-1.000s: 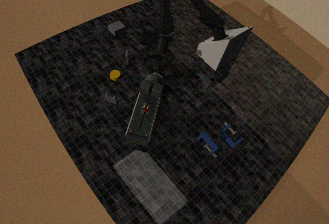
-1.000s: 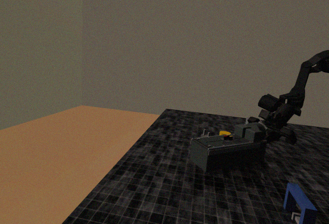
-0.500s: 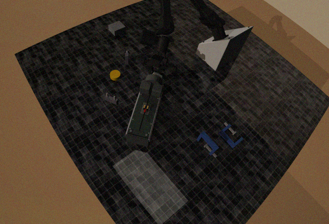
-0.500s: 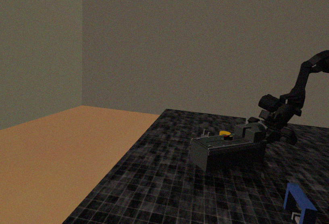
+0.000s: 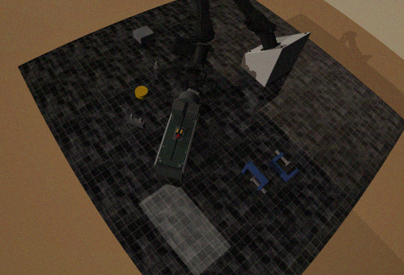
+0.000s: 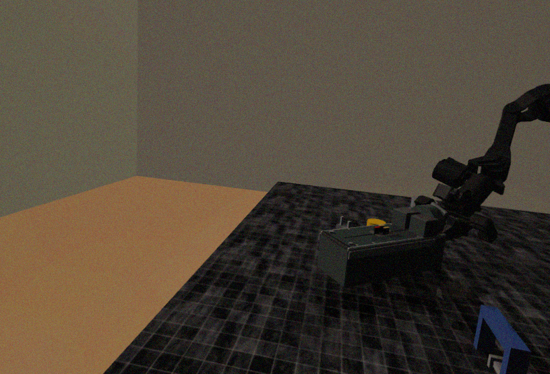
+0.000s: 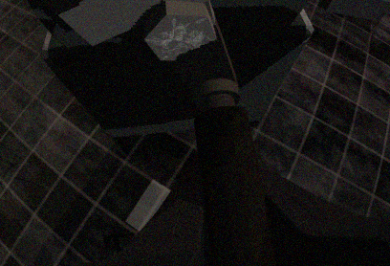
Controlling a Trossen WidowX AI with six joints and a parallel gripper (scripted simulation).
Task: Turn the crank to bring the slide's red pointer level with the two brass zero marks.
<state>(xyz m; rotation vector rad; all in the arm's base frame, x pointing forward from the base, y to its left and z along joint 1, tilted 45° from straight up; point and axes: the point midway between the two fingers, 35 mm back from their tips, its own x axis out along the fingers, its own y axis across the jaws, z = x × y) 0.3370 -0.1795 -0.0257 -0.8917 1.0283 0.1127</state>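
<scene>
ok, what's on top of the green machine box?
On the machine: a dark slot down its top, with the red pointer beside brass marks. The arm covers the crank end; the jaws grip the handle.

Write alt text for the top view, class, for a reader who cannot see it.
A black robot arm reaches down to the crank end of a long dark green slide machine, whose red pointer sits beside brass marks mid-track. Around it on the dark checked mat lie a yellow disc, two blue clamps and a white wedge-shaped block.

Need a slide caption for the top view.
Gripper shut on crank handle at machine's end; red pointer beside brass marks.
</scene>
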